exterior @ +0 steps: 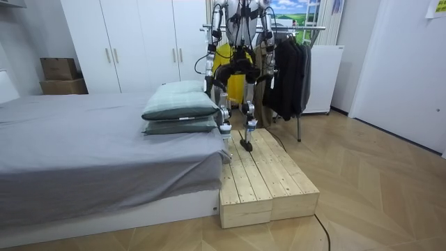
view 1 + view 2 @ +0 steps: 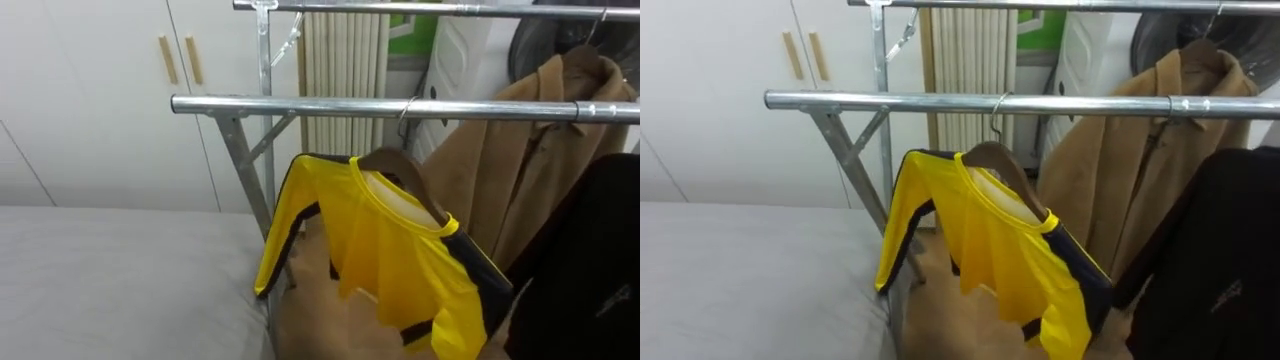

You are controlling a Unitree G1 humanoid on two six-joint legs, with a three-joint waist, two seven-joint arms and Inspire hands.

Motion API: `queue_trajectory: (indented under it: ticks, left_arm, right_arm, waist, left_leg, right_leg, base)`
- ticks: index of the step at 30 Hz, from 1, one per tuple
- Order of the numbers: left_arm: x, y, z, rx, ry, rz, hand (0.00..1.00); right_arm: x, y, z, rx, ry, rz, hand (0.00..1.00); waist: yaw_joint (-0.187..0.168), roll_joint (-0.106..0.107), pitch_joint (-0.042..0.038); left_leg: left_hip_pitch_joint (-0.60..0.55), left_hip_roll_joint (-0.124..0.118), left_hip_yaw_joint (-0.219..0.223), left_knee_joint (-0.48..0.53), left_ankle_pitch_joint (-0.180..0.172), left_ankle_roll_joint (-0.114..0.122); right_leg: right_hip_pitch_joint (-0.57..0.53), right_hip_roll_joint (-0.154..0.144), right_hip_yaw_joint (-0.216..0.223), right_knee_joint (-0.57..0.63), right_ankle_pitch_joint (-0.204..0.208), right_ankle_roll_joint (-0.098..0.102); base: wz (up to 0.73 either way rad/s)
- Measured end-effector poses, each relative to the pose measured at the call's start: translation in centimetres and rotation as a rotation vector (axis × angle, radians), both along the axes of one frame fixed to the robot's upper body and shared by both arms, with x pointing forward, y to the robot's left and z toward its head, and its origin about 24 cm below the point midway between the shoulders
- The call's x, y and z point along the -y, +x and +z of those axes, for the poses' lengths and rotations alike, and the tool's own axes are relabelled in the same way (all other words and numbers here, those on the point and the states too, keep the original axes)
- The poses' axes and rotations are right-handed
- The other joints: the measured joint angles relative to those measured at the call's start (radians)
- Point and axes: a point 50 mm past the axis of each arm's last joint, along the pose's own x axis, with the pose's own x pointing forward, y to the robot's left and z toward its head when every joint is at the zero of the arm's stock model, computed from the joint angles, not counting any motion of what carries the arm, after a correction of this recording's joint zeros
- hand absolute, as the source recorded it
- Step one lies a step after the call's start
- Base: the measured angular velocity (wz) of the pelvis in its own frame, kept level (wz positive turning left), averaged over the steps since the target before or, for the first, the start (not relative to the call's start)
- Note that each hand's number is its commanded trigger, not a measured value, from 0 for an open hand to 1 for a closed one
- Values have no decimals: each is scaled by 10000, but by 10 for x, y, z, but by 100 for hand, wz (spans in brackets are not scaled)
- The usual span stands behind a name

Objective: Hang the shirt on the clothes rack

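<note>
Yellow shirt (image 2: 395, 255) hangs tilted on a wooden hanger (image 2: 400, 168), hooked over the metal rail (image 2: 300, 104). A tan coat (image 2: 530, 150) hangs at its two o'clock. Whether either robot hand is apart or together, I cannot tell.

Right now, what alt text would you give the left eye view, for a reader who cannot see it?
A yellow shirt with dark trim hangs tilted on a wooden hanger whose hook meets a metal rail. To its right hang a tan coat and a black garment; a grey bed and white wardrobe lie to the left.
</note>
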Motion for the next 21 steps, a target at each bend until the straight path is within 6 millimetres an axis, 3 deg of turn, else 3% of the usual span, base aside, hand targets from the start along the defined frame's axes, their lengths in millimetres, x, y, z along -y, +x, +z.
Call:
queue_trajectory:
  ticks: [2, 8, 9, 12, 13, 14, 15, 17, 18, 19, 21]
  left_arm:
    - [1, 10, -1, 228, -63, -264, 0]
    - [4, 21, -3, 851, 13, -441, 0]
    - [5, 25, -3, 1019, -15, -581, 0]
    - [6, 43, -4, 1533, -64, -980, 0]
    - [6, 52, -3, 1893, -86, -1106, 0]
    - [8, 59, -3, 2080, -164, -1191, 0]
    - [9, 61, -3, 2137, -179, -1231, 0]
    - [7, 68, -3, 2335, -185, -1315, 0]
    - [7, 70, -2, 2399, -191, -1328, 0]
    - [7, 72, -2, 2478, -191, -1390, 0]
    - [5, 76, -1, 2630, -159, -1511, 0]
  right_arm:
    - [3, 29, 4, 324, -472, 1721, 0]
    - [9, 49, 8, 146, -1216, 3878, 0]
    - [10, 51, 9, 114, -1339, 4225, 0]
    - [12, 52, 9, -160, -1539, 4785, 0]
    - [13, 52, 10, -343, -1625, 5048, 0]
    - [16, 50, 10, -533, -1696, 5135, 0]
    - [17, 49, 10, -642, -1732, 5177, 0]
    - [19, 49, 11, -986, -1985, 5660, 0]
    - [20, 48, 11, -1092, -2006, 5702, 0]
    - [21, 46, 11, -1260, -2035, 5747, 0]
    - [23, 45, 11, -1451, -2090, 5860, 0]
  waist:
    - [64, 101, 12]
    - [502, 233, -24]
    - [494, 249, -25]
    - [500, 227, -33]
    - [518, 153, -64]
    - [500, 205, -27]
    - [487, 206, -18]
    - [490, 339, 27]
    - [472, 357, 28]
    - [466, 399, 41]
    - [442, 434, 50]
  left_leg:
    - [-338, 3, -192, 212, -31, 0]
    - [-775, -10, -920, 410, 46, -89]
    - [-1007, -10, -1053, 595, 114, -101]
    - [-1561, 43, -369, 746, 577, -50]
    - [-1661, 142, 358, 813, 786, 58]
    - [-1694, 428, 1524, 1484, 570, 347]
    - [-1687, 562, 2045, 1864, 407, 479]
    - [-1433, 985, 3176, 3199, -198, 682]
    - [-1281, 1010, 3352, 3332, -274, 741]
    - [-940, 978, 3609, 3406, -410, 705]
    - [-603, 822, 3655, 3167, -610, 595]
  right_leg:
    - [-190, -42, -270, 169, -32, -76]
    - [-187, -358, -1272, 418, -296, -269]
    - [-176, -445, -1645, 432, -380, -318]
    - [-46, -747, -2862, 267, -534, -408]
    - [94, -871, -3421, 47, -553, -484]
    - [333, -929, -4015, -85, -628, -598]
    - [426, -964, -4315, -89, -681, -580]
    - [799, -1021, -5382, -62, -939, -534]
    - [913, -1051, -5662, -51, -999, -520]
    - [1083, -1105, -6246, -52, -1113, -459]
    - [1189, -1147, -7057, -27, -1217, -399]
  base:
    - [23]
    - [45]
    - [93]
    - [121]
    - [163]
    - [140]
    - [141]
    - [137]
    - [146]
    - [152]
    - [150]
